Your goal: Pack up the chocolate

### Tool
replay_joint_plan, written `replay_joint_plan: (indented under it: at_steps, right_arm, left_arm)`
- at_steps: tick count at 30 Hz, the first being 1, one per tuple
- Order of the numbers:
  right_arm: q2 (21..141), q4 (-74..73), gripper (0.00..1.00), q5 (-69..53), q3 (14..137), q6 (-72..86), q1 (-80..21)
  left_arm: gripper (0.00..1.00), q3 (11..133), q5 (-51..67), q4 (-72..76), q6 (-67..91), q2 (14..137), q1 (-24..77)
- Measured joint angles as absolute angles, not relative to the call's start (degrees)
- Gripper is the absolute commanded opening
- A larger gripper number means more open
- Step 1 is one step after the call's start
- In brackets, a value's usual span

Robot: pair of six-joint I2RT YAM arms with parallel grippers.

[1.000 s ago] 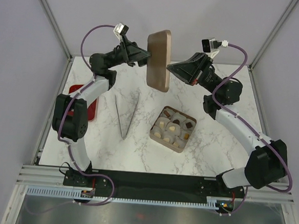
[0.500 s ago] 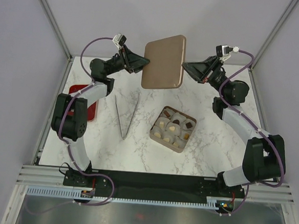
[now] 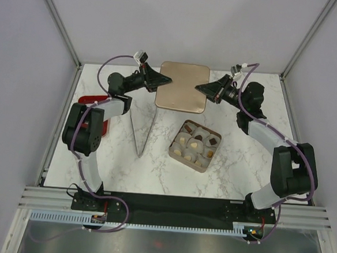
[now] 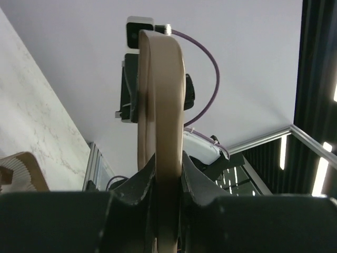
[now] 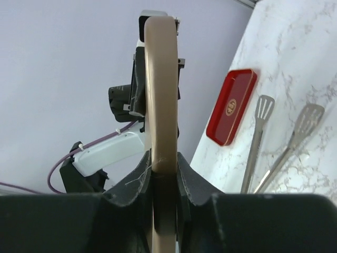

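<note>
The chocolate (image 3: 195,144), cream and dark brown pieces in white paper cups, sits in the open square tan box (image 3: 175,152) right of the table's middle. Behind the box the tan lid (image 3: 182,94) is held about level, above the table's far part. My left gripper (image 3: 165,80) is shut on the lid's left edge and my right gripper (image 3: 201,87) on its right edge. In the left wrist view the lid (image 4: 160,95) runs edge-on out of the left gripper (image 4: 167,174). The right wrist view shows the lid (image 5: 160,89) pinched the same way in the right gripper (image 5: 164,168).
Metal tongs (image 3: 142,127) lie spread in a V left of the box. A red tin (image 3: 84,101) lies at the left edge, partly under the left arm. In the right wrist view the tin (image 5: 231,108) and the tongs (image 5: 258,137) lie beyond the lid.
The lid has swung from standing on edge to about level and has come down. The left gripper has shut on its left edge. Both arms have dropped lower.
</note>
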State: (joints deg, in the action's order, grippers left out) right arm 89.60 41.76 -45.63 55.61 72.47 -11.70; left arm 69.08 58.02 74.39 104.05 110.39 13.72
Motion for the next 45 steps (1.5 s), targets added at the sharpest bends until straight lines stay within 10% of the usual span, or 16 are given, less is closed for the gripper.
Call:
replay_joint_plan:
  at_steps: [7,16,26,28,45]
  right_arm:
    - [88.68,31.46,0.00,-45.52,55.44,65.23,-11.57]
    - [80.82,24.10,0.00,-46.22,47.29,59.48,-8.14]
    - [70.89,18.39,0.00,-39.03,34.89,59.77,-6.31]
    - [69.63,19.42,0.00,-38.30,31.97,61.21,-6.31]
    - [70.72,37.26,0.00,-31.90,22.85,74.56,-11.66]
  left_arm:
    - [0.40,64.88,59.96,74.00,102.78,113.91,13.19]
    - [0.66,59.66,62.24,72.79,97.82,113.16,10.61]
    - [0.78,62.78,55.09,22.02,61.58,94.98,9.45]
    - [0.99,65.71,50.83,12.40,55.77,93.34,9.56]
    - [0.96,59.96,29.56,-21.08,35.31,74.28,12.16]
